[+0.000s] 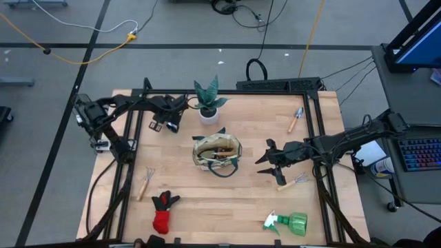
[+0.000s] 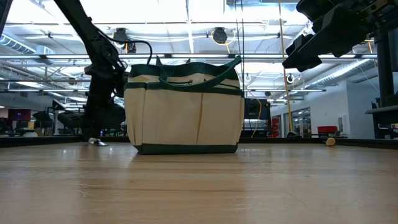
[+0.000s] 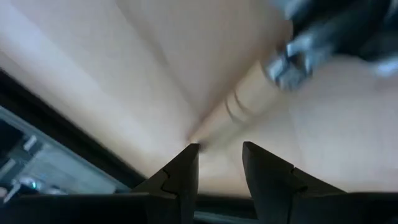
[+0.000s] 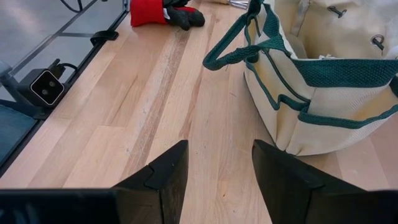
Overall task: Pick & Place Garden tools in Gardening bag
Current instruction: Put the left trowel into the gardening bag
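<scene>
Right gripper [image 1: 266, 164]: fingers apart, empty, raised above the table just beside the bag
Left gripper [image 1: 172, 124]: fingers a little apart, nothing between them; a blurred wooden handle [image 3: 245, 102] lies just ahead of the tips on the table
Bag [image 1: 217, 153]: upright between the two grippers, mouth open, a wooden-handled tool already inside; loop handle draped on its near side
Fork [image 1: 293, 182]: on the table just behind and below the right gripper, nearest tool to it
Trowel [image 1: 295, 119]: well away from the right gripper, toward the far edge
Bottle [image 1: 288, 222]: near the front edge, on the right arm's side
Rake [image 1: 145, 182]: forward of the left gripper, apart from it
Glove [image 1: 162, 212]: near the front edge, beyond the rake
Plant [image 1: 209, 101]: just beside the left gripper; not a tool, leave standing
Step in hand, judged: select and approach the next tool
Method: centre the fingers across a handle, descend vertically, close only once both tips straddle it
Right arm pose: reaching inward from the table's right side, wrist pitched down toward the bag
Left arm pose: folded along the far left, wrist low
</scene>
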Motion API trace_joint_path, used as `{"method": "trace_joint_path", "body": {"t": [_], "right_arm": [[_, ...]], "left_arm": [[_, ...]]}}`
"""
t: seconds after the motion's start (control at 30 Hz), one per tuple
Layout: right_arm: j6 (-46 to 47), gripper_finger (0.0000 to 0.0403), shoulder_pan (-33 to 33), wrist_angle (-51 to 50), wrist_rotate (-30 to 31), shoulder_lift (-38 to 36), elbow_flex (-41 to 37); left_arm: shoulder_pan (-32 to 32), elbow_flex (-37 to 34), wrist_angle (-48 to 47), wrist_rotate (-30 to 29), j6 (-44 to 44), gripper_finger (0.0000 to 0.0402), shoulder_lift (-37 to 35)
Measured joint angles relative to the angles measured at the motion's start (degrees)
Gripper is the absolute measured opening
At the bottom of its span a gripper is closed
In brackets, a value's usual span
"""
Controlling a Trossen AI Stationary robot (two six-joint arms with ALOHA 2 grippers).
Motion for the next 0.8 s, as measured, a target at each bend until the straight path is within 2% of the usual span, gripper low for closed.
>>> {"method": "trace_joint_path", "body": {"t": [0.4,0.5,0.63,0.8], "right_arm": [[0.01,0.0169,0.00,0.02,-0.01,0.00,0.00],[0.01,0.0169,0.00,0.02,0.00,0.00,0.00],[0.01,0.0169,0.00,0.02,0.01,0.00,0.00],[0.01,0.0169,0.02,0.01,-0.01,0.00,0.00]], "left_arm": [[-1.74,-0.02,2.43,4.74,0.23,0.0127,-0.01],[-1.76,-0.02,2.29,5.09,-0.37,0.0109,-0.01],[-1.80,0.02,1.92,5.36,-3.45,0.0064,-0.05],[-1.99,0.02,1.22,5.38,-10.24,0.0060,-0.06]]}}
